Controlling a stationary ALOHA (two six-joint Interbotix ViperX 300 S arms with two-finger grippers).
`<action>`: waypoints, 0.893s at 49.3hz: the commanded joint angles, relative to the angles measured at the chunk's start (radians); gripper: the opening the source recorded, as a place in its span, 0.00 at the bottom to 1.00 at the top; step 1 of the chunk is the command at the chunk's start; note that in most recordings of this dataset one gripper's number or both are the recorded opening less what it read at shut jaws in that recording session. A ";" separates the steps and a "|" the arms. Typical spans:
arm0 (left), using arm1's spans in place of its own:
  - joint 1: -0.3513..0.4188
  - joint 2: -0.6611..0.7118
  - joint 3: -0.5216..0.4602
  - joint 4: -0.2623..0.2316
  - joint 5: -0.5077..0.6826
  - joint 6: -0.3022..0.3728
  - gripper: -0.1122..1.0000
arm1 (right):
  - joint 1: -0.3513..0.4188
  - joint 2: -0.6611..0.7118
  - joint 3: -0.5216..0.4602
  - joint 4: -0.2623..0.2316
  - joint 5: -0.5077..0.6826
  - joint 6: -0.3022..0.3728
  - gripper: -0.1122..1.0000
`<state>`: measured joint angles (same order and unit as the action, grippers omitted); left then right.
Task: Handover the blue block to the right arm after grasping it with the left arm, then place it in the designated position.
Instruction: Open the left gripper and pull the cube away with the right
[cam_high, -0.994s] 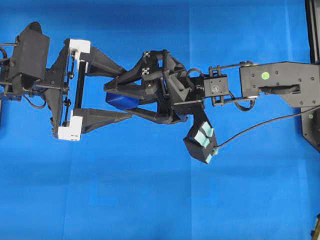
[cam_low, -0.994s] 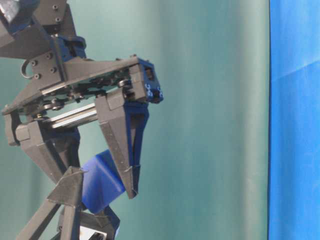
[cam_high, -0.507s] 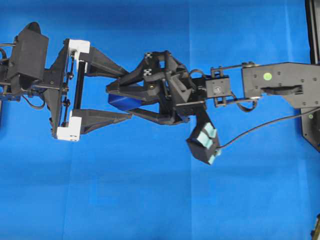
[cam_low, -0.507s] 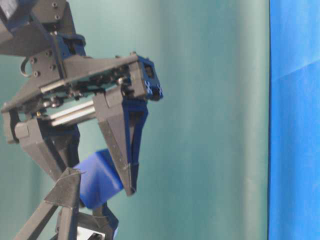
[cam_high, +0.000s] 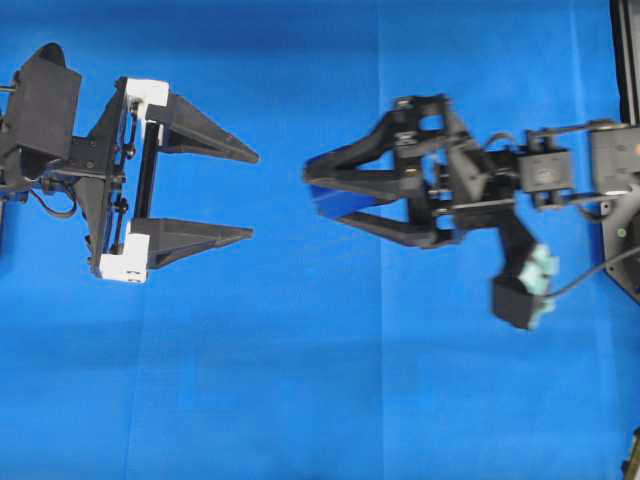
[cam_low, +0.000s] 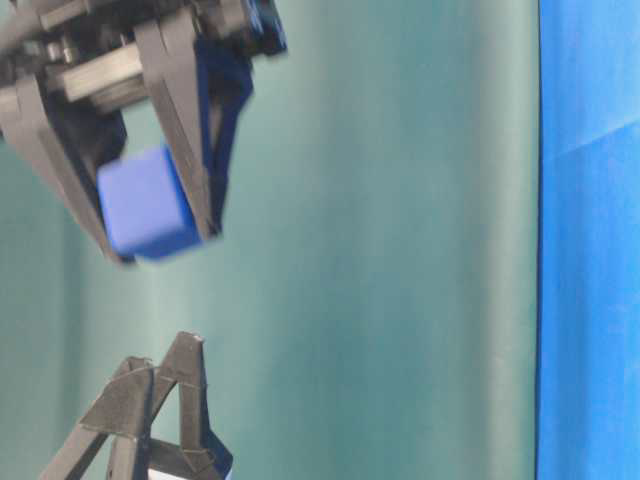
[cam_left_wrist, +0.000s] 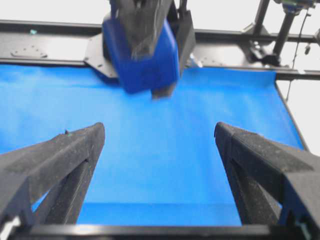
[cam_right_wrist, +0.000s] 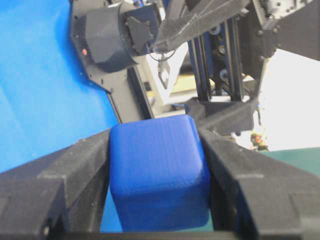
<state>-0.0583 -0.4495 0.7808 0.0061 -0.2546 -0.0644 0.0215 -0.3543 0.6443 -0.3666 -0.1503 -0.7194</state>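
Note:
The blue block (cam_high: 338, 201) is clamped between the two black fingers of my right gripper (cam_high: 315, 192), held in the air right of the cloth's middle. The right wrist view has the block (cam_right_wrist: 157, 175) wedged tight between both fingers (cam_right_wrist: 75, 170). My left gripper (cam_high: 252, 195) stands open at the left, its white-blocked rail behind it, with nothing between its fingers and a clear gap to the block. From the left wrist, the block (cam_left_wrist: 145, 55) hangs ahead and above the spread fingers (cam_left_wrist: 70, 155). At table level the block (cam_low: 148, 205) sits above the left fingertips (cam_low: 185, 350).
A blue cloth (cam_high: 320, 380) covers the table. A black frame post (cam_high: 625, 60) runs along the right edge. The right wrist's camera housing with mint pads (cam_high: 530, 285) sticks out below that arm. A green backdrop (cam_low: 400, 250) fills the table-level view.
The right gripper has pulled away to the right with the block, out from between the left fingers. The left gripper stayed open and drew back slightly left.

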 joint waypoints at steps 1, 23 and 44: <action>-0.003 -0.012 -0.011 0.002 -0.005 0.000 0.94 | 0.003 -0.063 0.015 0.003 0.008 0.002 0.44; -0.005 -0.012 -0.014 0.002 -0.005 0.000 0.94 | 0.014 -0.126 0.051 0.003 0.066 0.002 0.42; -0.011 -0.012 -0.014 0.002 -0.005 0.000 0.94 | 0.014 -0.121 0.049 0.003 0.064 0.002 0.42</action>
<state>-0.0660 -0.4495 0.7793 0.0061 -0.2546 -0.0644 0.0337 -0.4679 0.7087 -0.3666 -0.0813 -0.7194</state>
